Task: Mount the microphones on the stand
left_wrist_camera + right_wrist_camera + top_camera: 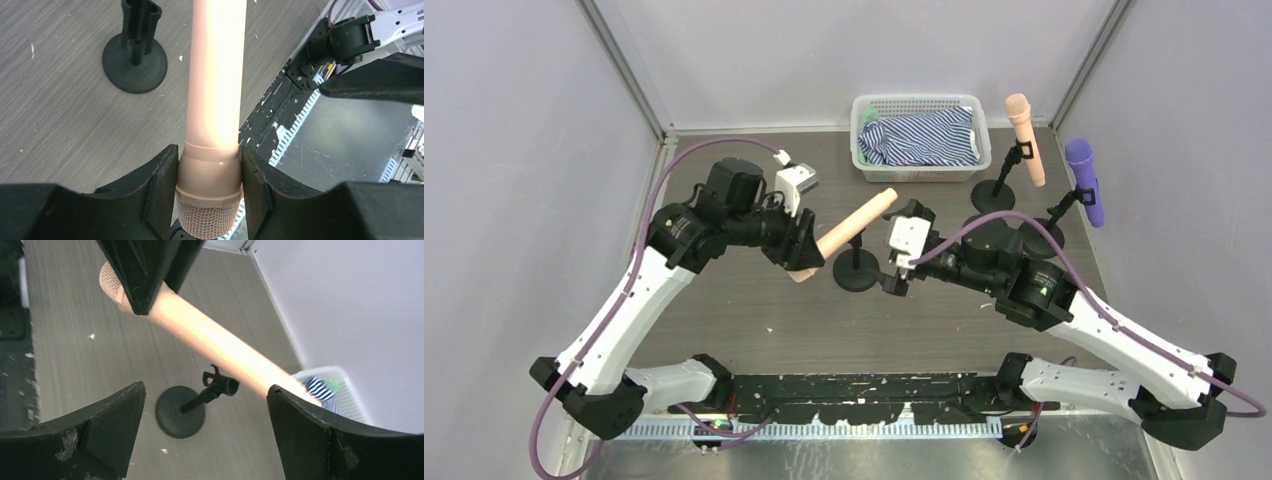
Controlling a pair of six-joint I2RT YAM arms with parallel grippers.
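Observation:
My left gripper (807,252) (209,186) is shut on a peach-pink microphone (856,226) (215,95), gripping the collar just beside its mesh head. The handle points up and right, slanting over an empty black stand (856,270) (135,55) (186,411). The stand's clip holds nothing. My right gripper (892,278) (206,388) is open just right of that stand, with nothing between its fingers; the microphone (210,342) passes above them. At the back right, a second peach-pink microphone (1024,135) and a purple microphone (1085,180) each sit clipped in their own stands.
A white basket (919,101) holding a striped blue cloth (924,140) stands at the back centre. The two loaded stands' bases (996,194) (1042,238) rest right of it. Pale walls close the table's left, back and right sides.

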